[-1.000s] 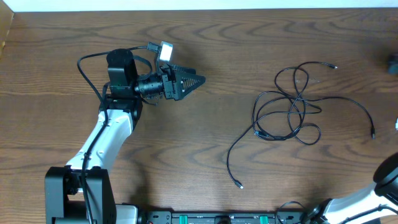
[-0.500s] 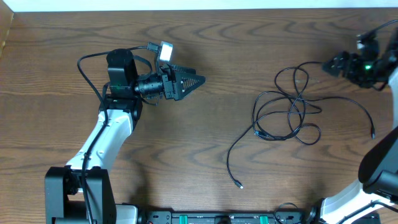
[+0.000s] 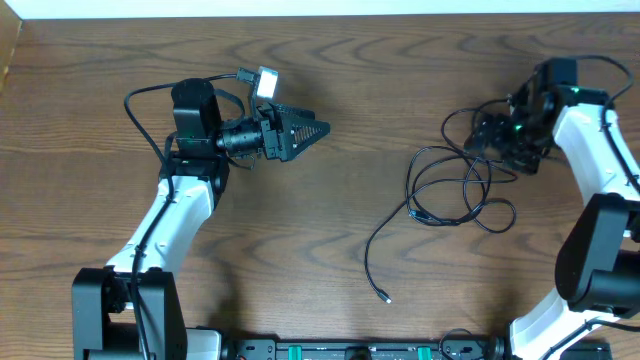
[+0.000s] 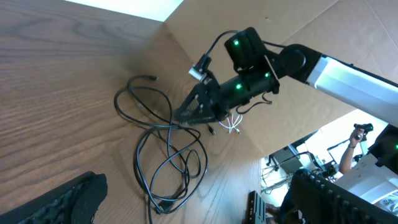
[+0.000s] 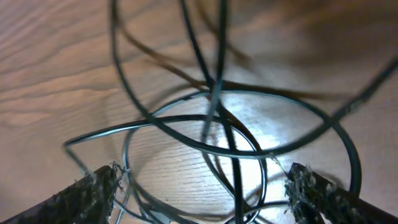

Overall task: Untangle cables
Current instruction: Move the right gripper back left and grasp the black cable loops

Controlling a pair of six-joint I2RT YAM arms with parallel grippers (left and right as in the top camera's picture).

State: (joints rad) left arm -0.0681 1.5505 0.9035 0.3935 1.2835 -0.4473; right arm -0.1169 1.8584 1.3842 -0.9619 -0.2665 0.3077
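Overhead view: the cables [image 3: 469, 181] are lying as one loose black tangle on the right half of the desk [image 3: 350, 60], with a loose end [image 3: 385, 297] trailing toward the near edge. The right gripper [image 3: 490, 136] is sitting over the tangle's far upper loops. The left gripper [image 3: 320, 128] is hanging well apart from the tangle, over bare wood and pointing toward it. Left wrist view: the left gripper [image 4: 196, 186] is showing both fingers at the frame's lower corners, spread wide and holding nothing. The right gripper [image 4: 189, 114] is reaching its tip down onto the cables [image 4: 163, 126]. Right wrist view: the right gripper [image 5: 202, 183] is standing released, its fingers wide apart, with several crossing loops of the cables [image 5: 214, 93] lying between them and none pinched. Judgement: the step in hand is reaching for a first grasp, and nothing is separated yet. The next move is calling for closing on a single strand rather than the whole crossing. It then calls for drawing that strand clear while the left gripper is coming across to pin the remainder.
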